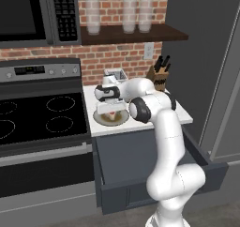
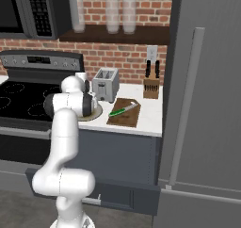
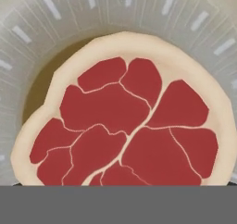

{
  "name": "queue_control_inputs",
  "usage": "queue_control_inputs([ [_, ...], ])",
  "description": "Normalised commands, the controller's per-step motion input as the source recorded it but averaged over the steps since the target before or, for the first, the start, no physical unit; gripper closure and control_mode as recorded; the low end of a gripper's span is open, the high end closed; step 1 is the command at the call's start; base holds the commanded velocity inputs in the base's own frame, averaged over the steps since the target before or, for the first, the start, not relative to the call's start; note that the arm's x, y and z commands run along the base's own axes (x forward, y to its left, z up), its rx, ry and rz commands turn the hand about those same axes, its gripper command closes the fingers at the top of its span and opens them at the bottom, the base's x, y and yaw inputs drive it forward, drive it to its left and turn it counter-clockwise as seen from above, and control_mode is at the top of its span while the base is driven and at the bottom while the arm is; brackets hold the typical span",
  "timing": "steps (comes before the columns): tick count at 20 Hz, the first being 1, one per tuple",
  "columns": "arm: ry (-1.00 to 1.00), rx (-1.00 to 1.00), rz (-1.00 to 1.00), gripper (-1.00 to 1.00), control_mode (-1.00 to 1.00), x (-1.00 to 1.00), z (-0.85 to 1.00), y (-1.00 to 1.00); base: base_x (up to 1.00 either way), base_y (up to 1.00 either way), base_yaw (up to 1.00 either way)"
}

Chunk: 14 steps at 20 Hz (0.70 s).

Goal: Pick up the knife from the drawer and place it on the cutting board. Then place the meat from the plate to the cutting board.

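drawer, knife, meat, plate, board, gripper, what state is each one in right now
drawer: pulled open below the counter
knife: lying flat on the cutting board
cutting board: flat on the counter, holding the knife
meat: on the plate, not yet lifted
plate: on the counter by the stove, holding the meat
gripper: down over the meat, open or shut cannot be told

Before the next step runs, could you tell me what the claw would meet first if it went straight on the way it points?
Most likely the meat, lying on the plate directly ahead of it.
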Motion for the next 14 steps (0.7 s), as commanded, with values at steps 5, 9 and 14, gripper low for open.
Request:
queue_control_inputs([
  [5,0.00,0.01,0.00,1.00,-1.00,-0.29,0.11,-0.03,0.00,0.00,0.00],
  [9,-0.09,0.00,0.00,1.00,-1.00,-0.77,0.68,-0.25,0.00,0.00,0.00],
  [14,-0.11,0.00,0.00,1.00,-1.00,-0.94,0.89,-0.42,0.00,0.00,0.00],
])
